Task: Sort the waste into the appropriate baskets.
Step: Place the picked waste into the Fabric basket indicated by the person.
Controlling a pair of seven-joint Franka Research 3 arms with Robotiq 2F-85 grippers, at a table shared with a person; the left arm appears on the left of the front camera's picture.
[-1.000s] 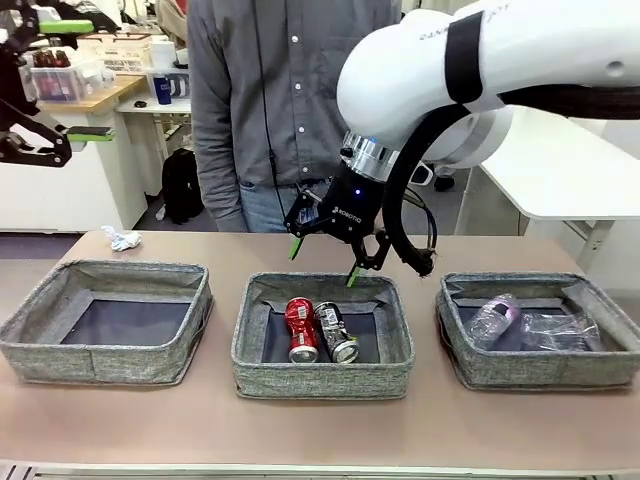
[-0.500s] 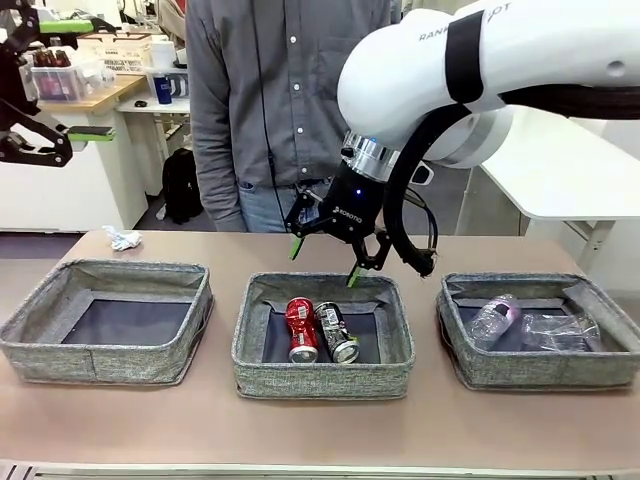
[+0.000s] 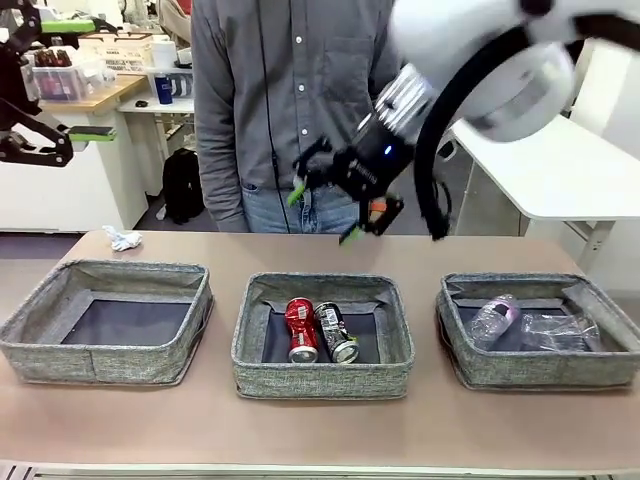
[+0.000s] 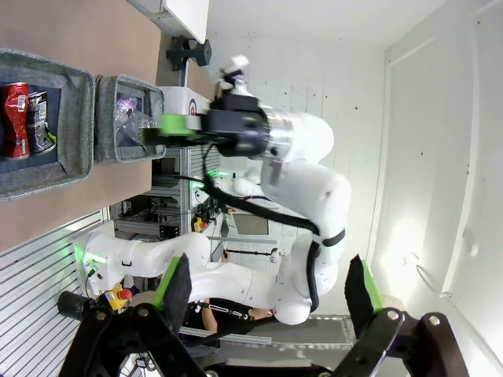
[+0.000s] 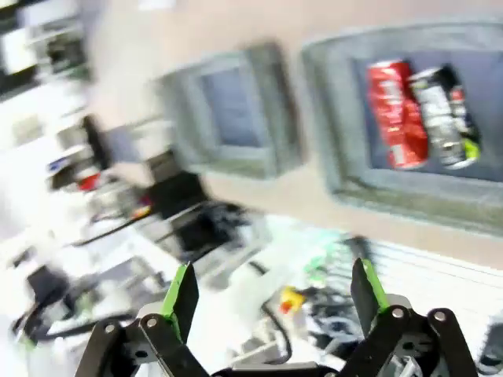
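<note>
A red can and a black-and-silver can lie side by side in the middle basket. Two clear bottles, one with a pinkish label and one plain, lie in the right basket. The left basket holds nothing. A white paper wad sits on the table behind it. My right gripper hangs open and empty, high above the middle basket's far edge. The blurred right wrist view shows both cans at the upper right, beyond its open fingers. Up at the far left, my left gripper is open and empty.
A person in a grey shirt stands at the table's far side, behind the middle basket. Bare table runs in front of the baskets and between them. White tables and shelves stand farther back.
My right gripper has risen from just above the middle basket's far rim, still open. The cans, the bottles, the wad and my left arm have not moved.
</note>
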